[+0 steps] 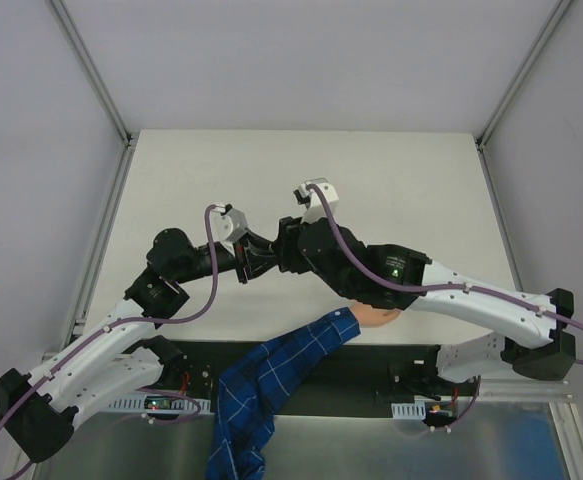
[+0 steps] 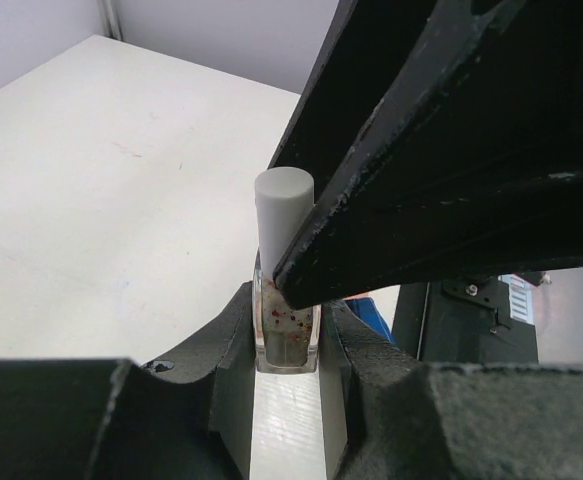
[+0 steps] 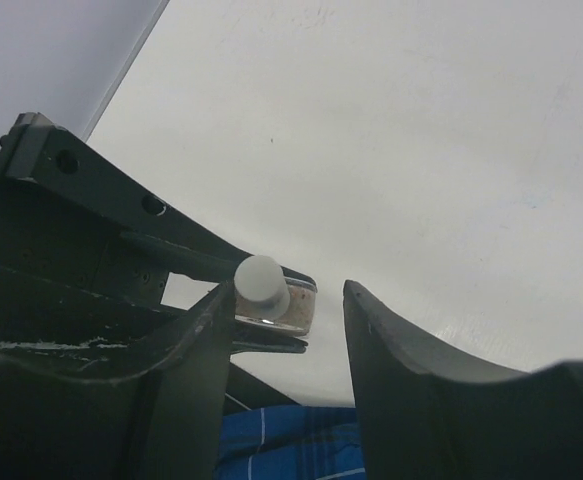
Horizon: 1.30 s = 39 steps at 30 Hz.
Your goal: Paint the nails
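A small clear bottle (image 2: 287, 335) with red flecks and a white round cap (image 2: 283, 215) stands upright between the jaws of my left gripper (image 2: 287, 350), which is shut on it. My right gripper (image 3: 286, 310) is open around the cap (image 3: 261, 282): one finger lies against the cap's side, the other stands well apart. In the top view both grippers meet above mid-table, left gripper (image 1: 243, 268) and right gripper (image 1: 271, 255). The pale hand (image 1: 379, 316) with its blue plaid sleeve (image 1: 271, 385) lies near the front edge, mostly hidden under the right arm. The nails are hidden.
The white table (image 1: 371, 180) stretches away behind the grippers, bounded by grey frame posts (image 1: 91, 70) at the back corners. A black base plate (image 1: 371, 365) runs along the near edge under the sleeve. The right arm (image 1: 471, 295) crosses low over the hand.
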Each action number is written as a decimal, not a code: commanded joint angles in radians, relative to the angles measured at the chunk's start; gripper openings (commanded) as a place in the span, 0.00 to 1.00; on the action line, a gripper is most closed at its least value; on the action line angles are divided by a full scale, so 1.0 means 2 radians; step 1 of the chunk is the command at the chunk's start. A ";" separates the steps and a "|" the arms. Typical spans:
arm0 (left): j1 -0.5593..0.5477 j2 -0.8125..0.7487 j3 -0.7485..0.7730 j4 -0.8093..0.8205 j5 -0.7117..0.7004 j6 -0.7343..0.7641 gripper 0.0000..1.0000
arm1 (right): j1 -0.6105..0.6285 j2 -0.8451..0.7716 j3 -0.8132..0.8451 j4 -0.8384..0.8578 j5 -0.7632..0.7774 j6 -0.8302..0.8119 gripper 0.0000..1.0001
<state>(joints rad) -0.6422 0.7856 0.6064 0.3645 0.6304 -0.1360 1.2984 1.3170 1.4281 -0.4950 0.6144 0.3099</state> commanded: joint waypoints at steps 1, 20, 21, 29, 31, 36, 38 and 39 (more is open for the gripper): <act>-0.004 -0.009 0.017 0.018 -0.011 0.010 0.00 | 0.004 0.009 0.031 -0.001 0.044 0.005 0.47; -0.006 0.009 0.028 0.064 0.195 -0.020 0.00 | -0.126 -0.107 -0.147 0.178 -0.532 -0.257 0.01; -0.006 0.014 0.027 0.095 0.210 -0.032 0.00 | -0.161 -0.111 -0.167 0.189 -0.593 -0.239 0.00; -0.006 0.023 0.019 0.118 0.212 -0.055 0.00 | -0.171 -0.132 -0.186 0.188 -0.568 -0.226 0.00; -0.006 0.023 0.018 0.116 0.202 -0.053 0.00 | -0.169 -0.142 -0.186 0.189 -0.522 -0.206 0.10; -0.006 0.019 0.019 0.089 0.160 -0.038 0.00 | -0.154 -0.157 -0.163 0.156 -0.406 -0.167 0.48; -0.006 0.015 0.022 0.061 0.119 -0.024 0.00 | -0.138 -0.159 -0.144 0.124 -0.355 -0.159 0.55; -0.006 0.013 0.023 0.048 0.106 -0.017 0.00 | -0.113 -0.161 -0.136 0.111 -0.274 -0.157 0.57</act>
<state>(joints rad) -0.6426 0.8425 0.6086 0.4686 0.9352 -0.2333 0.9894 1.0283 1.0710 -0.1802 -0.2852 -0.0559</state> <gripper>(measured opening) 0.230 0.531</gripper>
